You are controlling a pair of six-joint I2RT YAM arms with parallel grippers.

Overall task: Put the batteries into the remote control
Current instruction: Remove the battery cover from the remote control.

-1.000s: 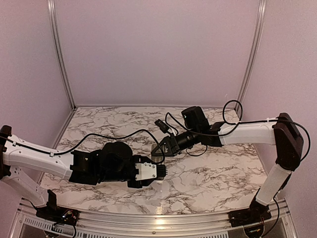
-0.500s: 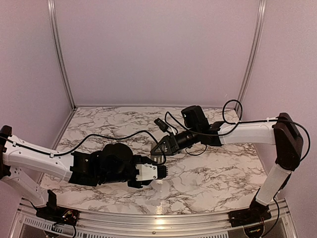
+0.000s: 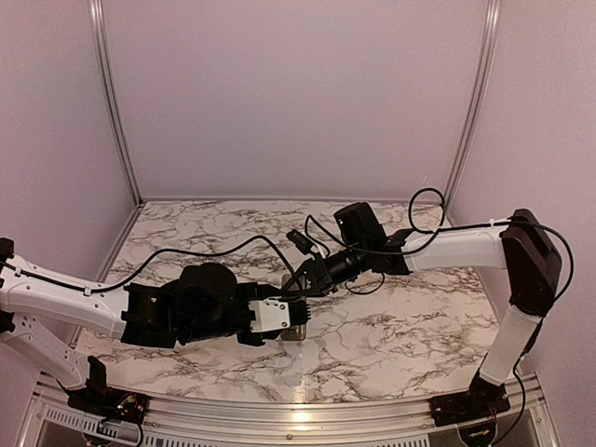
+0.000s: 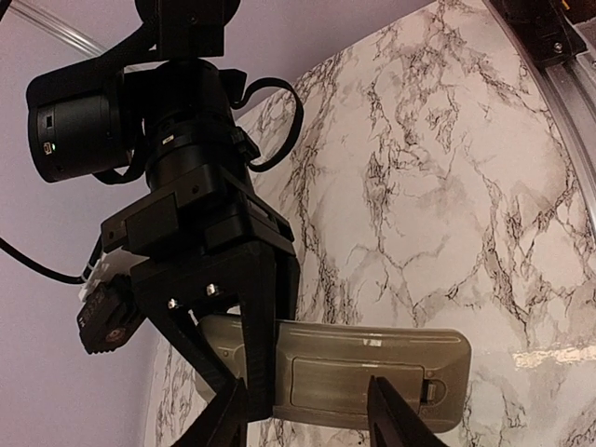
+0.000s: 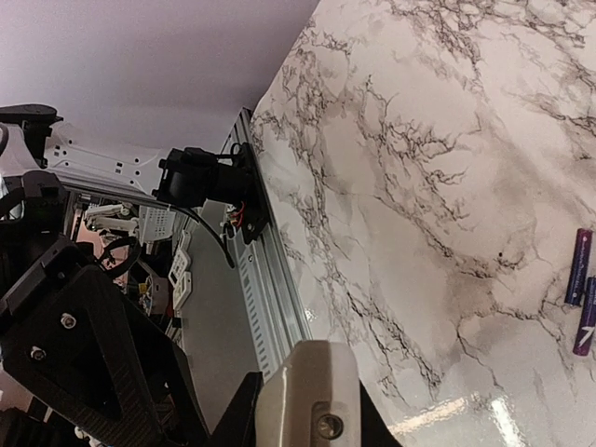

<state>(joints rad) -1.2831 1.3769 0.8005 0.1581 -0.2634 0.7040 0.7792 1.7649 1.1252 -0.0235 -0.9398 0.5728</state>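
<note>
Right gripper (image 4: 244, 358) clamps the remote control (image 4: 449, 352) by one end, presenting its back so your left gripper (image 4: 307, 424), jaws apart astride the battery cover (image 4: 358, 372), can open it.

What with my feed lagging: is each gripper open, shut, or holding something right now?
Left gripper: open, fingers apart in front of the remote.
Right gripper: shut on the remote.
</note>
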